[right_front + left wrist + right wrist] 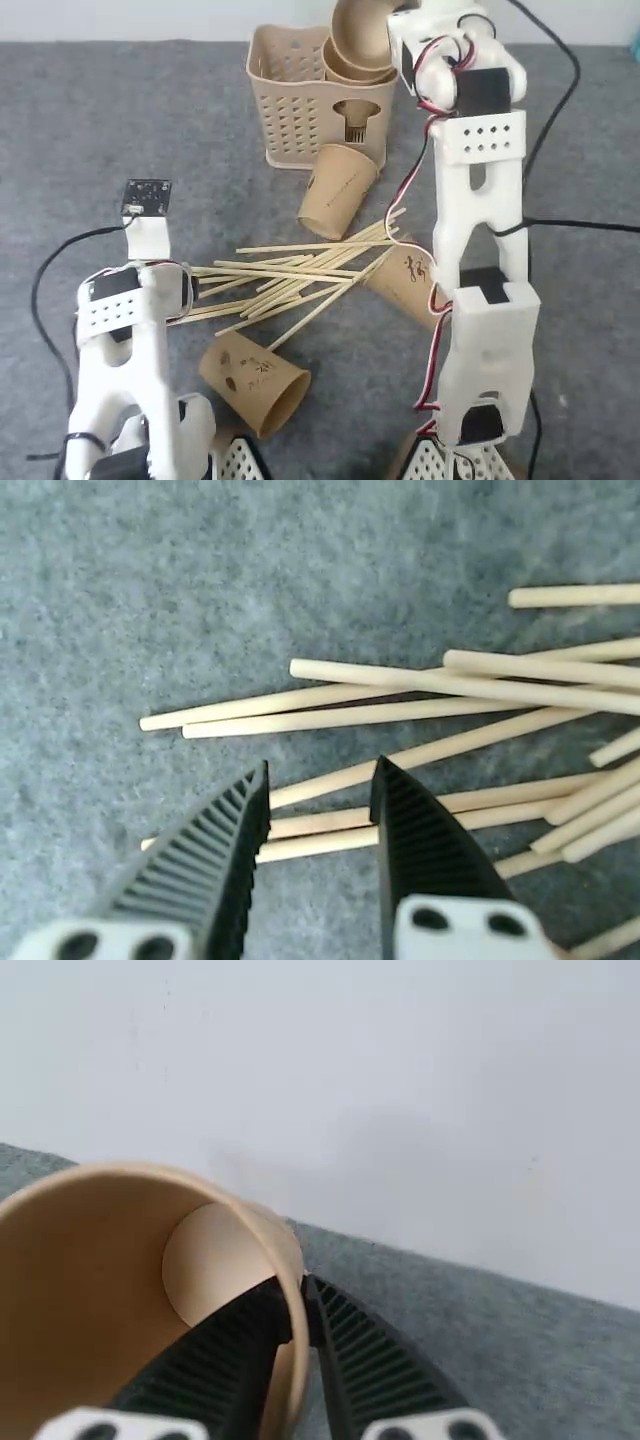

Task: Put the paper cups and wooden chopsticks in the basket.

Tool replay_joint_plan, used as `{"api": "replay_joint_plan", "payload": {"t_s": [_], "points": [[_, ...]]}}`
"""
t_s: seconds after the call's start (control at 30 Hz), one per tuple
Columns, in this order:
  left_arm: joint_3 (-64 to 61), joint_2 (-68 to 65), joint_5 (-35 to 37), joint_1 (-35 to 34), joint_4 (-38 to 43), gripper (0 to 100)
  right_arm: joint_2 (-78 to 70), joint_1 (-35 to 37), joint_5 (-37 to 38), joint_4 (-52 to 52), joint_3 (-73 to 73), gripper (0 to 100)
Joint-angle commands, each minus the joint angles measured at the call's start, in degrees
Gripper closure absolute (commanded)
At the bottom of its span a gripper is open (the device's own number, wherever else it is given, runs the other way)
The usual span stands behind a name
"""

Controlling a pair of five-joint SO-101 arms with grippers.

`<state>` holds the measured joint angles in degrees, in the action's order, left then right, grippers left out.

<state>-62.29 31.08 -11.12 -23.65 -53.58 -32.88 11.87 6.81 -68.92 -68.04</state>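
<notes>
nearest, the near cup (255, 382) lies on its side on the grey mat (120, 110), just right of the left arm; being round, it can roll away if an arm brushes it. just beyond it the left gripper (322, 770) hangs over the left ends of the scattered chopsticks (290, 270), its fingers spread with nothing between them. the sticks cross and overlap, so closing here would likely catch only one or two by their tips. held that far from the middle, they could droop, rake the pile or slip out. on the right, a second cup (400, 280) lies against the right arm with sticks touching it, so dragging the pile could shove it. farther off, a third cup (338, 192) lies on its side at the front of the basket (290, 110), and a knock to the basket could roll it. farthest, the right gripper (297, 1290) pinches the rim of the held cup (362, 30), one finger inside and one outside, over the basket's far right corner where a seated cup (345, 65) already rests. the held cup is tipped sideways, so i judge that a release like this may leave it lying across the seated cup instead of nesting, or send it over the far wall
</notes>
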Motion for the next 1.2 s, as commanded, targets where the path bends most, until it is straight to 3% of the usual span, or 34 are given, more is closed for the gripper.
{"api": "replay_joint_plan", "payload": {"t_s": [0.0,0.27,0.33,0.5,0.57,0.7,0.87,1.07,1.17], "points": [[0.31,0.97,0.44,-0.18,1.14,84,-0.40,-0.22,-1.05,-0.75,-3.08,99.2],[0.31,0.97,0.44,-0.18,1.14,84,-1.45,-0.13,-3.52,-4.79,-3.25,98.6],[0.31,0.97,0.44,-0.18,1.14,84,-1.45,-0.13,-3.60,-5.23,-3.08,92.0],[0.22,0.97,0.44,-0.18,1.14,84,-0.92,-1.10,-9.05,-4.26,-3.43,64.6],[0.22,0.97,0.44,-0.18,1.14,84,-0.48,-1.19,-8.79,-3.56,-3.87,60.1],[0.22,0.88,0.44,-0.18,1.14,84,1.27,-1.54,-9.14,-6.29,-7.21,60.1],[0.22,0.88,0.44,-0.18,1.14,84,5.41,-1.36,-9.23,-16.92,-14.86,61.5],[0.22,0.97,0.44,-0.18,1.14,84,10.77,0.13,-8.97,-34.07,-23.21,84.6],[0.22,0.97,0.44,-0.18,1.14,84,14.64,-1.10,-9.05,-34.42,-17.93,94.0]]}}
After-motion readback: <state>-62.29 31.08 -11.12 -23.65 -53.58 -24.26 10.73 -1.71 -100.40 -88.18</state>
